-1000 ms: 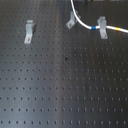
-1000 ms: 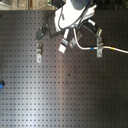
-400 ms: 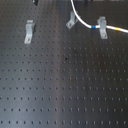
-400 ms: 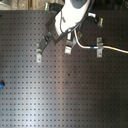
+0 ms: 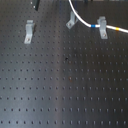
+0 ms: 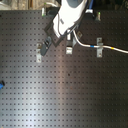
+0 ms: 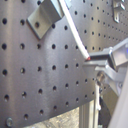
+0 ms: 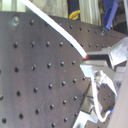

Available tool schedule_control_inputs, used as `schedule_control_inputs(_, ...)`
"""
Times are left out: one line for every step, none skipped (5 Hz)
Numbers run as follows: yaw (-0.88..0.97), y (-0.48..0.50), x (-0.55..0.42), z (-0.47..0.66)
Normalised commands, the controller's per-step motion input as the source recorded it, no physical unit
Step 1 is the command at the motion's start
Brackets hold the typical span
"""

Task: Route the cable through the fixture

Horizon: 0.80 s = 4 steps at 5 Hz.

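The cable [image 5: 81, 16] runs from the claw [image 7: 89, 58], which grips it, past the fixture [image 5: 70, 21] and through a taller clip [image 5: 102, 27] on the table [image 5: 60, 85]. Any sideways pull could slip it off the forked prongs or drag it loose.

Tabletop [image 5: 65, 95]: black perforated board, lying flat and filling both exterior views.
Left clip [image 5: 29, 31]: standing on the board at the first exterior view's left.
Middle clip [image 5: 71, 20]: sitting between the other two.
Right clip [image 5: 102, 27]: standing at the first exterior view's right.
Cable [image 5: 85, 20]: white, running through the right clip, blue and yellow bands showing.
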Motion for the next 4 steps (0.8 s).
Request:
schedule_control_inputs(-0.28,0.189,0.000,0.48)
schedule_control_inputs(-0.19,0.255,0.012,0.48)
schedule_control_inputs(0.00,0.244,-0.037,0.25)
schedule_control_inputs(0.00,0.227,0.059,0.18)
